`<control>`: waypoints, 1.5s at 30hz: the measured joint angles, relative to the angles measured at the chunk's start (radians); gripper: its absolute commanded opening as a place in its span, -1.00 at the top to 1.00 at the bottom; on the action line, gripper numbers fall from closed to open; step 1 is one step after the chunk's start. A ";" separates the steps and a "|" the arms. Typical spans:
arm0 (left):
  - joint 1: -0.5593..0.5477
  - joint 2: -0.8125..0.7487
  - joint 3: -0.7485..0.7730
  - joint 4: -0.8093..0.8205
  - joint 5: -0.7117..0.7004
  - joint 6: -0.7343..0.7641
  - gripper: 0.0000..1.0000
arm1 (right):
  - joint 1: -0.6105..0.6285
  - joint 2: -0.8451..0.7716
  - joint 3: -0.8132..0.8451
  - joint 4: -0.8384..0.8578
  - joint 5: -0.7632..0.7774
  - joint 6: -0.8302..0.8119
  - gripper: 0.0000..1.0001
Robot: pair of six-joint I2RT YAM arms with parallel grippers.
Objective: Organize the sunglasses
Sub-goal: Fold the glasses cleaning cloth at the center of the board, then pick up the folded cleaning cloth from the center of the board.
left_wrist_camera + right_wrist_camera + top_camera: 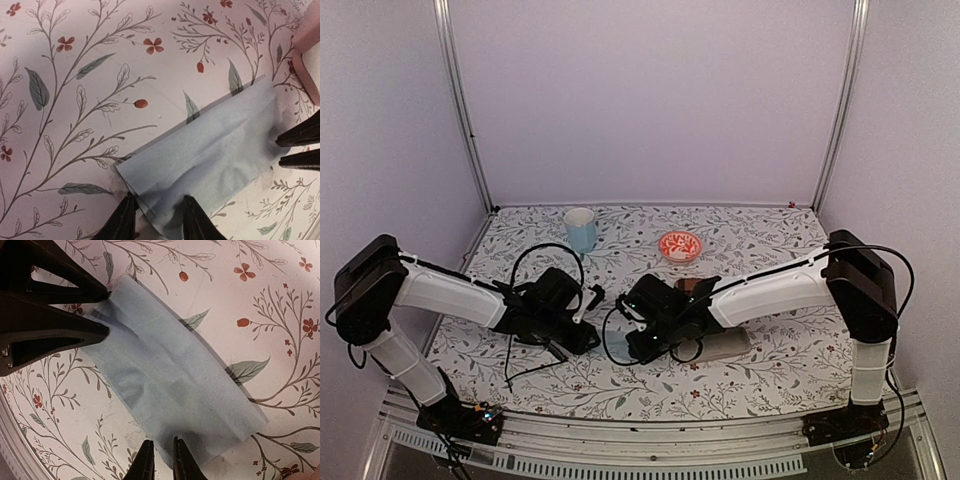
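Straddling blue cloth [210, 150] end with left hand [159, 200] part-open; meeting opposite end with right hand [162, 442] nearly shut, grip unclear. Likely spreading it flat on bench [100, 75] for folding.

Centre of the worktop [770, 370], toward the front: folded cloth [210, 150], lying flat. At its left end, left gripper [157, 222], jaws standing either side of the cloth's edge. At its right end, right gripper [164, 464], jaws set at the edge, facing the left pair along the cloth's length. Just right of the cloth, under the right arm [770, 290]: oblong case [725, 346], resting on the worktop. Farther back, near the rear wall [650, 100]: cup [580, 228] left of centre, bowl [680, 245] right of centre, set apart from each other, both well apart from the cloth.
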 measured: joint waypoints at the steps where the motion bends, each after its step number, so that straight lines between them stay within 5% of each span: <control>1: 0.000 -0.003 -0.006 0.002 -0.001 0.000 0.33 | 0.000 0.000 -0.004 0.001 -0.003 0.001 0.69; 19: 0.003 -0.092 -0.009 -0.012 -0.018 0.000 0.28 | 0.000 -0.028 -0.058 -0.002 -0.010 0.016 0.70; 30: 0.008 0.067 0.063 0.015 -0.032 0.018 0.29 | 0.000 -0.028 -0.056 -0.006 -0.011 0.013 0.71; 45: 0.008 0.095 0.082 0.026 -0.130 0.043 0.30 | 0.000 -0.028 -0.067 -0.004 -0.016 0.003 0.80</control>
